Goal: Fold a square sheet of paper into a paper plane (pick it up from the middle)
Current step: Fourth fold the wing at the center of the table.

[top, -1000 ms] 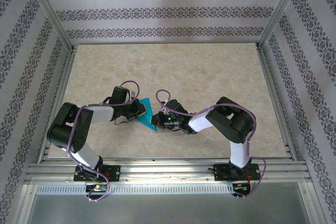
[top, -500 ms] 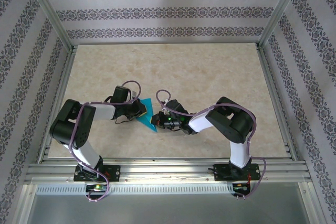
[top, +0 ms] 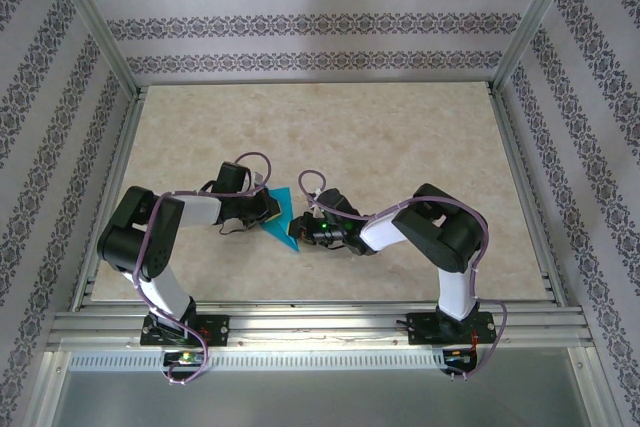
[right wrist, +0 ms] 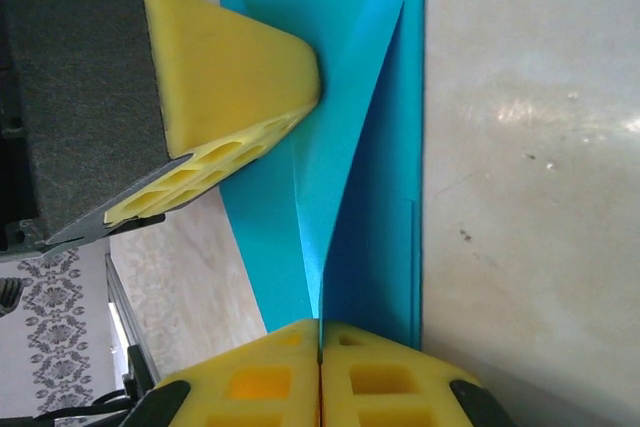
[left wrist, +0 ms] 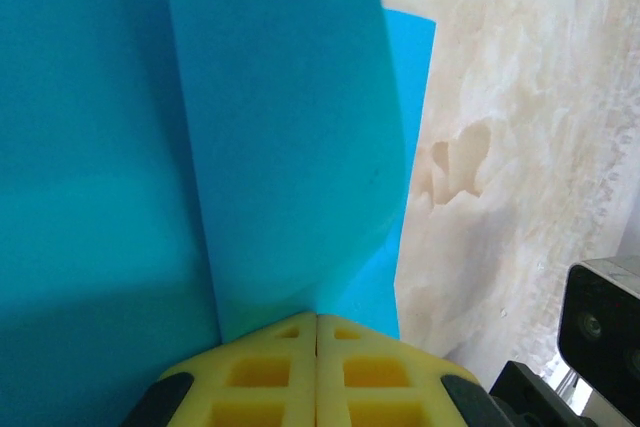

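The square sheet of paper (top: 281, 215) is teal-blue and folded into a slim pointed wedge, the shape of a paper plane, low over the table between the two arms. My left gripper (top: 268, 209) is shut on its left side. In the left wrist view the yellow pads (left wrist: 270, 372) meet at the left gripper (left wrist: 317, 318) tip, pinching a raised flap of the paper (left wrist: 280, 127). My right gripper (top: 301, 233) is shut on the near pointed end. In the right wrist view the right gripper (right wrist: 320, 325) clamps the upright centre crease of the paper (right wrist: 375, 197), and a left finger (right wrist: 230, 87) presses from the upper left.
The beige marbled table (top: 400, 137) stretches behind and to both sides of the arms. Aluminium frame rails (top: 300, 319) edge the table, with patterned walls behind. Part of the right arm's black wrist (left wrist: 600, 332) sits close to the paper's right edge.
The left arm's elbow has shifted slightly to the right and up. The paper and both grippers stay almost where they were, both still clamped on it.
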Controlling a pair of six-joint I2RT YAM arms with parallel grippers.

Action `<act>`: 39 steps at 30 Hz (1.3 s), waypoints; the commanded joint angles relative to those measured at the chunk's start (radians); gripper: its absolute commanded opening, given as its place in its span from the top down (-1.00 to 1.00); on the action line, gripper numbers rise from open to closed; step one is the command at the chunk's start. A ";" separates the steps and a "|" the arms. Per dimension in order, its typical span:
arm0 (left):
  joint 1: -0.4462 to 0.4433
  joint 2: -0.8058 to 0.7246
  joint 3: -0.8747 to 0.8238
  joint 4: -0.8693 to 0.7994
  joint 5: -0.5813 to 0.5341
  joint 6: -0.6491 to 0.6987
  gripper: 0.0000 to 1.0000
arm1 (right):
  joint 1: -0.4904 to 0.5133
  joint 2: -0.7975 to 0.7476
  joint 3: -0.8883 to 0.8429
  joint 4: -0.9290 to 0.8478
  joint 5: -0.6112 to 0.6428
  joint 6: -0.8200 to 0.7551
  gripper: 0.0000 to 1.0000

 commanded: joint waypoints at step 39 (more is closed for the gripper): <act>-0.009 0.014 -0.007 -0.070 -0.020 0.043 0.86 | 0.066 -0.101 -0.052 -0.334 0.040 -0.115 0.73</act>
